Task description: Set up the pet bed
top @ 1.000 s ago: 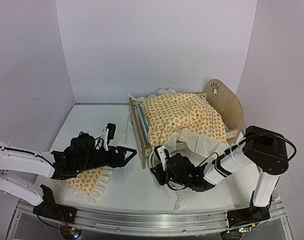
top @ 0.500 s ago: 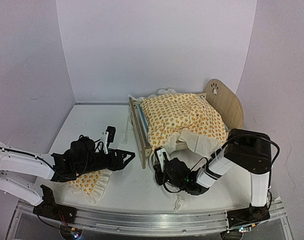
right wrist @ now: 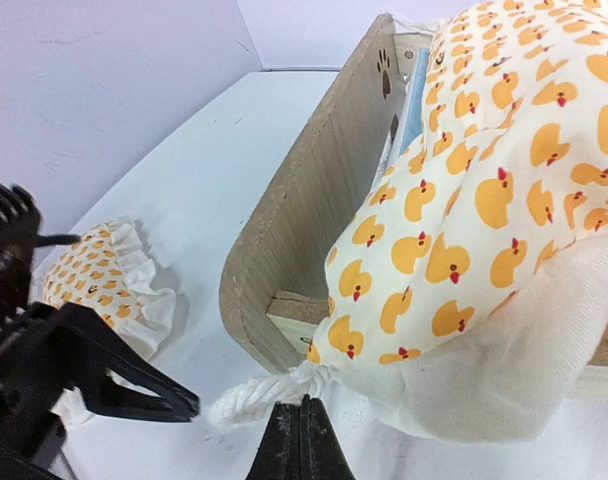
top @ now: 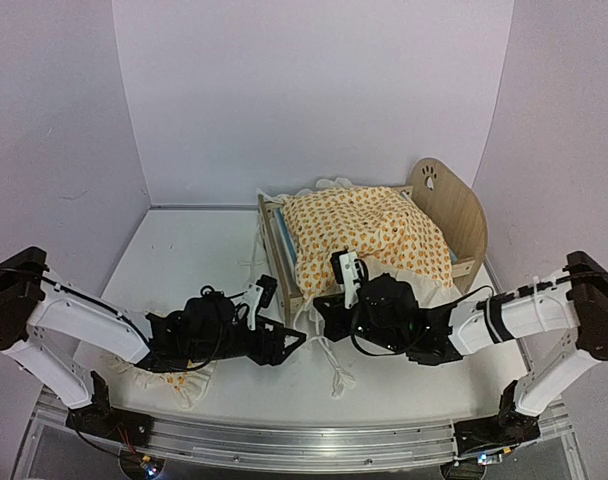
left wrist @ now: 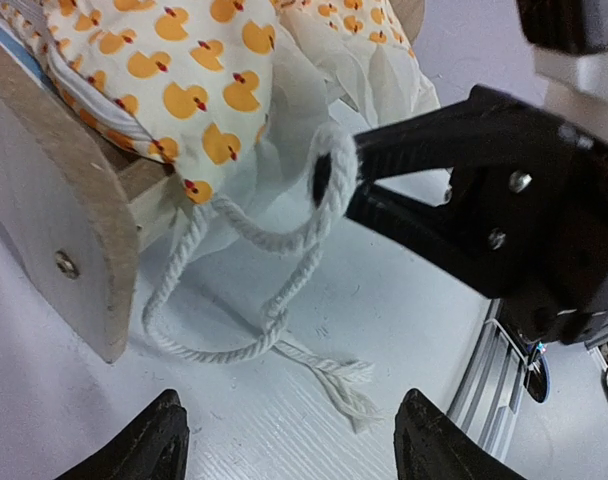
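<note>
Here, right pincer: clenched on the cord, likely so it can be tied at the bed's corner.
Left pincer: released, the cord's loose end just ahead.
Bed: just beyond the right pincer.

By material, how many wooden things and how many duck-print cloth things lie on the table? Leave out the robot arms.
Wooden things: 1, the pet bed
Duck-print cloth things: 2, the blanket and the pillow
Total: 3
</note>
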`<state>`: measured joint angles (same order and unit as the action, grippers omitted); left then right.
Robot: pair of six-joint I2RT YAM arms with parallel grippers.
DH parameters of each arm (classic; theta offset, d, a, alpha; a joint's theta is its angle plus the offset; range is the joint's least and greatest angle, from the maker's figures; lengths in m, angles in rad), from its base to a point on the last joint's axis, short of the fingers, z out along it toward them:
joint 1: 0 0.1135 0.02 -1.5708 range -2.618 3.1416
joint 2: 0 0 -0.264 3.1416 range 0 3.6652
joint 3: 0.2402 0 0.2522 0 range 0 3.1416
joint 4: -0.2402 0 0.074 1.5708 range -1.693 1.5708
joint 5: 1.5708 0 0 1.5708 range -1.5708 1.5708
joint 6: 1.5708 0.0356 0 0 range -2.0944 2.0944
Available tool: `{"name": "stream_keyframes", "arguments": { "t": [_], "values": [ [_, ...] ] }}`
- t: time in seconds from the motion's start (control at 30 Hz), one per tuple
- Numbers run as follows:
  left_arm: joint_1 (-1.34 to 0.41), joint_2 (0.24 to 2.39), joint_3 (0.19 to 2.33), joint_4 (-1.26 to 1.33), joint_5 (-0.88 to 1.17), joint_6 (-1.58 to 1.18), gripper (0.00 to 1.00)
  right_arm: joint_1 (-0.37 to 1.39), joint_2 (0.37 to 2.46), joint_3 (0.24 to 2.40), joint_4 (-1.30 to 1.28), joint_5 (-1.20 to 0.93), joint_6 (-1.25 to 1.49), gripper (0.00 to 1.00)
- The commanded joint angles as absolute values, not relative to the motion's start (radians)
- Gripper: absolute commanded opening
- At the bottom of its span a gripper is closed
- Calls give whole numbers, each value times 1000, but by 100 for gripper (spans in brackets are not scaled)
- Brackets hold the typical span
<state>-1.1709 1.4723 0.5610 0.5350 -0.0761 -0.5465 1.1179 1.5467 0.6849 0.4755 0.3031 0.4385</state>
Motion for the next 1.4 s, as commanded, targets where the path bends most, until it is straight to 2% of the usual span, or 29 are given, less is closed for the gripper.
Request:
{"name": "stream_keyframes", "arguments": {
  "t": [0.0, 0.13, 0.23, 0.37, 0.47, 0.6, 0.77, 1.07, 1.23, 1.3, 1.37],
  "values": [
    [-1183, 1543, 643, 657, -23, -482, 71, 1119, 1434, 692, 247, 334, 495, 0],
    [-1183, 1576, 683, 656, 14, -508, 67, 1118, 1356, 709, 171, 330, 465, 0],
    [-1181, 1532, 662, 652, -50, -589, 70, 1117, 1335, 688, 170, 320, 470, 0],
    [-1180, 1476, 676, 535, -133, -908, 74, 1117, 1322, 673, 201, 315, 473, 0],
    [-1183, 1496, 671, 498, -119, -1191, 69, 1117, 1311, 658, 233, 312, 458, 0],
    [-1233, 1643, 726, 519, -108, -1442, 64, 1118, 1281, 644, 252, 280, 424, 0],
    [-1267, 1813, 704, 772, -176, -1719, 53, 1118, 1237, 599, 296, 262, 398, 0],
    [-1280, 1987, 788, 893, -310, -1873, 43, 1118, 1214, 520, 413, 232, 420, 0],
    [-1318, 1964, 761, 917, -385, -1862, 44, 1117, 1205, 503, 429, 224, 414, 0],
    [-1331, 1951, 733, 925, -416, -1892, 40, 1117, 1195, 500, 430, 222, 401, 0],
    [-1341, 1946, 728, 929, -438, -1899, 41, 1117, 1193, 498, 429, 228, 394, 0]
  ]
}}
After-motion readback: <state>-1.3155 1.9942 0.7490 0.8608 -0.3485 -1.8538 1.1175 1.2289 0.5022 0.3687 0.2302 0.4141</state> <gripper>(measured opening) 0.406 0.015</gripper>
